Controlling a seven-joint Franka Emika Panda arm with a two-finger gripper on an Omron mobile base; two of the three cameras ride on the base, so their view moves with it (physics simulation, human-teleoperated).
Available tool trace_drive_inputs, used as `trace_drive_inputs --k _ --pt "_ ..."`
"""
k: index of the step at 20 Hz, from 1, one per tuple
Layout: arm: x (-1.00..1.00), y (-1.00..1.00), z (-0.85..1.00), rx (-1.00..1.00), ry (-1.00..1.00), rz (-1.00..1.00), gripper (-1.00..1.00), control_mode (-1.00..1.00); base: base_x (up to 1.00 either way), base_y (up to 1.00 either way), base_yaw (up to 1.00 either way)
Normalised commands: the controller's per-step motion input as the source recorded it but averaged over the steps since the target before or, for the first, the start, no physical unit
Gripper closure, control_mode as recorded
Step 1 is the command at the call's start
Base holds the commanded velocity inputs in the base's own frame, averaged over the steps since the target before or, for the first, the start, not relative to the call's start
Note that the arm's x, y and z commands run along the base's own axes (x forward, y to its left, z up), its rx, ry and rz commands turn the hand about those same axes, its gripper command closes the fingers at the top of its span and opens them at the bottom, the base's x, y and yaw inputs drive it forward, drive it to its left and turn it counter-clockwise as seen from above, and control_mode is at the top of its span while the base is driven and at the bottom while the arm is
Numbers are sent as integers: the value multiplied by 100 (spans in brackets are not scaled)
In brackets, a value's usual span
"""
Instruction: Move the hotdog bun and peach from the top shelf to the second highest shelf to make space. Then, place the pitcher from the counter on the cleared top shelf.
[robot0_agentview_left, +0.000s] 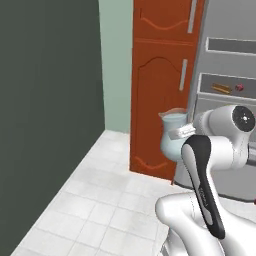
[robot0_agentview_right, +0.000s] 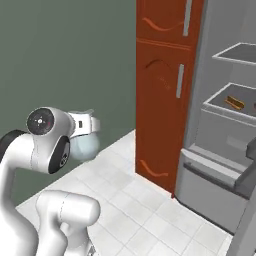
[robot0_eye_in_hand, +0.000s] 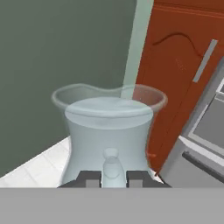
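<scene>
The pitcher (robot0_eye_in_hand: 109, 135) is up in the air, held tight by the claw (robot0_eye_in_hand: 113, 178), with its two tips squeezed on a part of the glass. It hangs over the white floor (robot0_agentview_left: 100, 200), near the red cupboard (robot0_agentview_left: 157, 100) and the open fridge. The hotdog bun (robot0_agentview_left: 221, 89) and the peach (robot0_agentview_left: 239, 87) lie on the second shelf. The top shelf (robot0_agentview_left: 230, 45) looks bare. I think only setting the pitcher up there is left.

- The white arm (robot0_agentview_left: 205, 170) is bending sharply at its elbow, forearm reaching forward at mid height.
- The gripper (robot0_eye_in_hand: 113, 178) is pointing level, jaws clamping narrowly on the pitcher (robot0_eye_in_hand: 109, 135).
</scene>
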Motion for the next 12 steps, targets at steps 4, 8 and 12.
trace_drive_inputs --k 4,8,12 --pt "0 0 0 0 0 0 100 100 56 0 -59" --pt "0 0 0 0 0 0 100 100 64 2 -57" --pt "0 0 0 0 0 0 100 100 78 23 -49"
